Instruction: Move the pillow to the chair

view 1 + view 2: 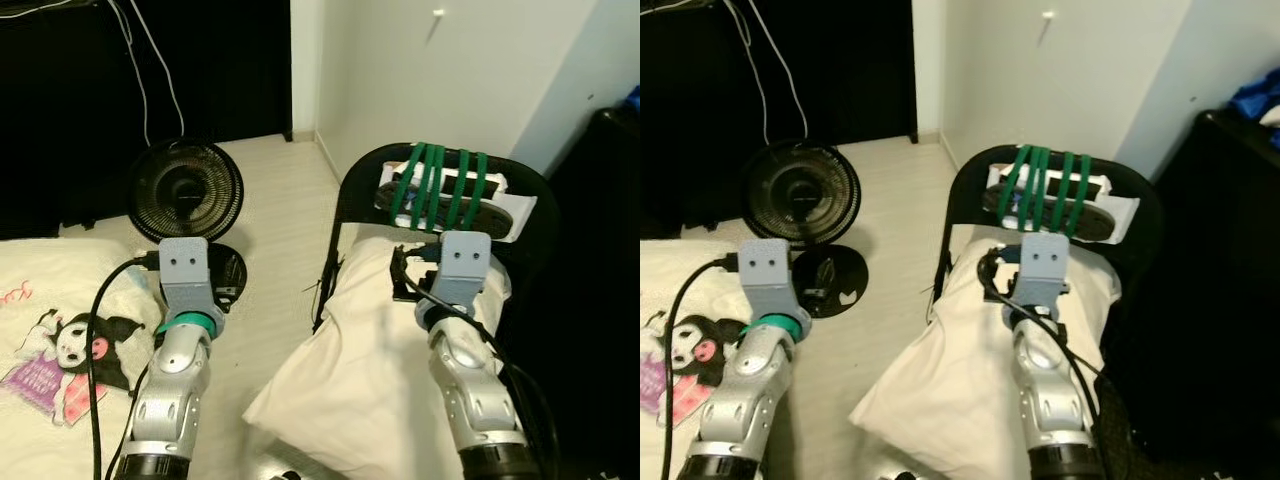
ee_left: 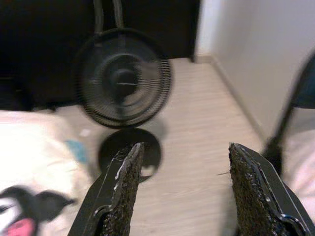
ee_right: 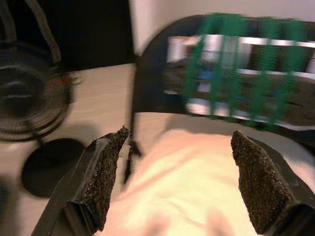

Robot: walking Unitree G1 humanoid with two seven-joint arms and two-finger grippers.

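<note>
Lying lengthwise on the seat of the chair (image 1: 352,190), the pillow (image 1: 350,380) is seen with its far end pushed up against the black backrest and its near corner hanging off the front edge toward the floor (image 1: 280,210). By this look the move is judged nearly done; only a nudge further onto the seat may remain. A bed (image 1: 40,290) with a cartoon print is seen to the robot's left, and a black fan (image 1: 186,190) stands on the floor between bed and chair, its round base just beside the bed corner. Green cord (image 1: 440,185) is wound around a white and dark object strapped to the backrest.

The pillow is judged light, soft and floppy: it will sag and fold wherever it is not supported, and its cotton-like cover should give good grip without slipping. Nothing about it is fragile. If it is to be shifted, hold is best taken on a bunched fold at the overhanging near corner, or at both long sides at once so the middle does not droop.

The right tool (image 3: 179,184) is held wide over the far half of the pillow, its fingers apart with nothing between them; whether they touch the fabric cannot be told. The left tool (image 2: 184,189) is also held wide and empty, raised over the floor and pointed toward the fan.
</note>
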